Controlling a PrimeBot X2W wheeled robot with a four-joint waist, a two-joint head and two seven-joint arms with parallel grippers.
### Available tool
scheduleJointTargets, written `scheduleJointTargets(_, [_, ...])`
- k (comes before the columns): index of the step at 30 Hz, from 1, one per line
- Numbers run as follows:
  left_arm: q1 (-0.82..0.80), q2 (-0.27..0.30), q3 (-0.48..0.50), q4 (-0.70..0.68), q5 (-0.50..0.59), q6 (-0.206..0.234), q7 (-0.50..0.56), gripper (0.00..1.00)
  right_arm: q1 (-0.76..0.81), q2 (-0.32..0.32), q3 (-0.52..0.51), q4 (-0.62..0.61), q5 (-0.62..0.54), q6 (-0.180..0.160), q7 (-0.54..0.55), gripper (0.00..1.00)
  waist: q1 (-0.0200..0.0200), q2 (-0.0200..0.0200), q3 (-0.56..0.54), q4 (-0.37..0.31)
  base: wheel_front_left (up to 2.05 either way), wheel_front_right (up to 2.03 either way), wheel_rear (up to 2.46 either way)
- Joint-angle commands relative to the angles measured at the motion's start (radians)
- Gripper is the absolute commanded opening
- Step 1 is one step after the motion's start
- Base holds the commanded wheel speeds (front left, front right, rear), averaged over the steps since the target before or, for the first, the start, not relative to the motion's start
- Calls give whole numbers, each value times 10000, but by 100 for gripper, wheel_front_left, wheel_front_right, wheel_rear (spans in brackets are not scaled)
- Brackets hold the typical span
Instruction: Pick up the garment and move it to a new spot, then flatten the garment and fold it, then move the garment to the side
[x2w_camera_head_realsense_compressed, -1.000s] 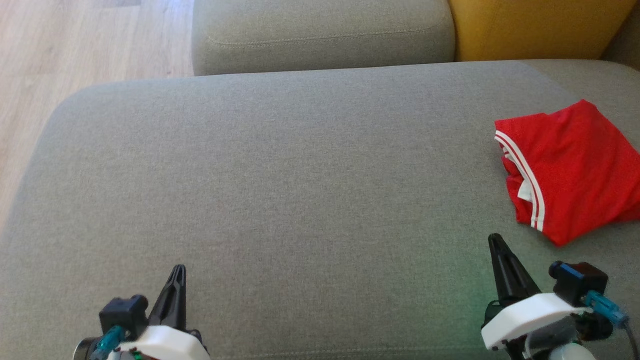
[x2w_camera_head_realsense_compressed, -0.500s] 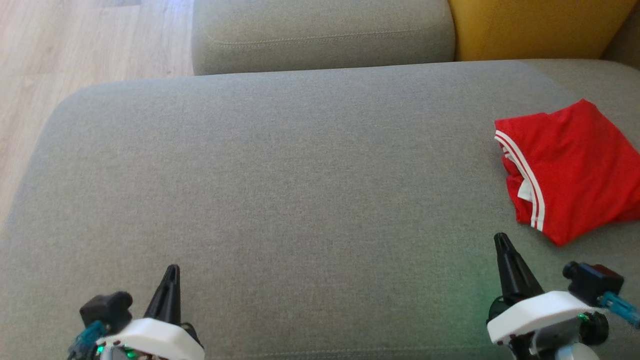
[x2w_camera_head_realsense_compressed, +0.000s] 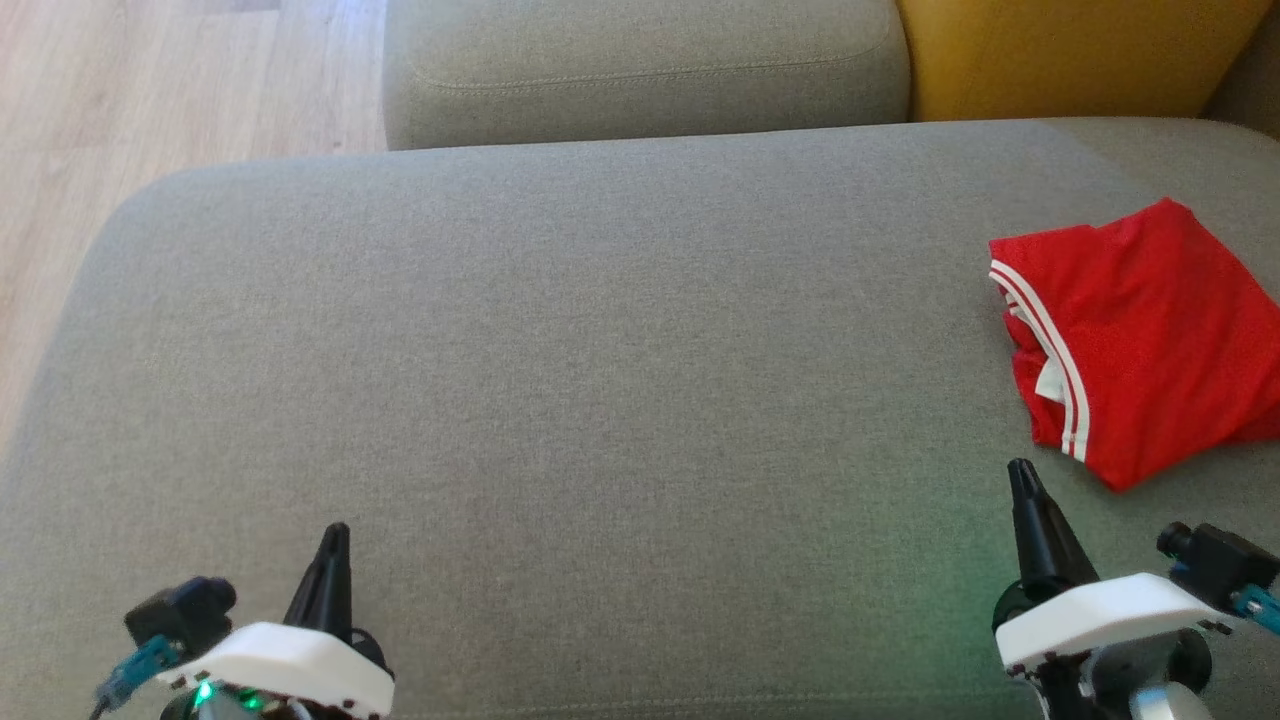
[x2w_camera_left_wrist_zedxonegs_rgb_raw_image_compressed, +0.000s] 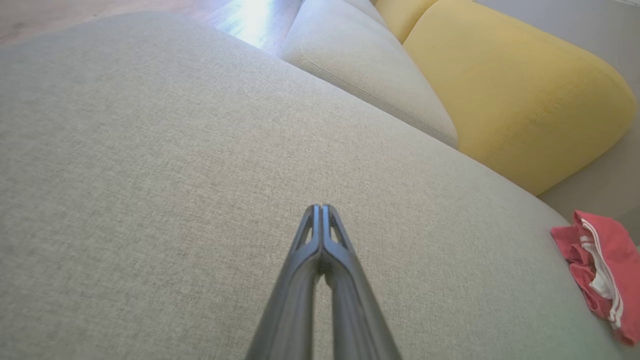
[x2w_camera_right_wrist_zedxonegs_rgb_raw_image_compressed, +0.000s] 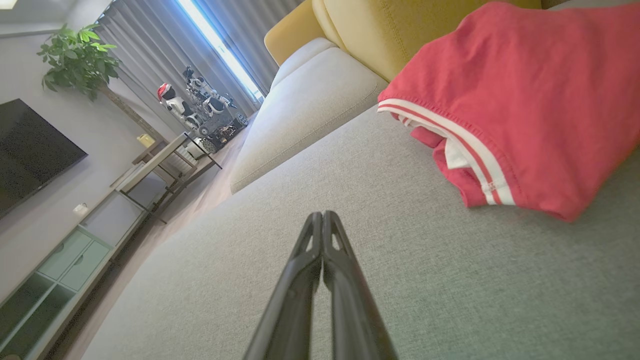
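Quick update from the remote seat. Not much has changed in the last sec. Both arms have drifted outward a bit. The left gripper (x2w_camera_head_realsense_compressed: 335, 535) has slid a touch toward my left in the head view. The right gripper (x2w_camera_head_realsense_compressed: 1020, 475) has shifted toward my right, so its tip now sits just beside the near corner of the red fabric garment with white striped trim (x2w_camera_head_realsense_compressed: 1140, 330).

Camera hasn't moved afaict, the sofa edges line up the same. Garment hasn't budged vs the earlier frame either. It's the same folded bundle at the far right of the wide grey fabric sofa seat (x2w_camera_head_realsense_compressed: 600, 350), partly running out of the head view, w/ the yellow back cushion (x2w_camera_head_realsense_compressed: 1080, 50) behind it.

Both grippers are pinched fully closed w/ nothing between the fingers. The wrist views show the tips touching over bare seat. Right one is near the garment but not touching it, left one is well apart from it.

What it means imo: garment looks folded and parked to the side already, and the arms seem to be easing outward and slightly forward. So I'd guess the job is only just starting. The right arm would need to open up before any grab.
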Motion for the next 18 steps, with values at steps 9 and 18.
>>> scheduleJointTargets(9, [-734, -32, 599, -232, -1119, -297, 288, 0, -690, -218, -71, -165, 1252, 12, 49, 0, 0, 0, 5, -1, 0, 0, 0])
scheduleJointTargets(18, [-856, -156, 892, -182, -2082, -504, 528, 0, -809, -238, -169, -52, 2307, 15, 104, 0, 0, 0, 11, -2, 0, 0, 0])
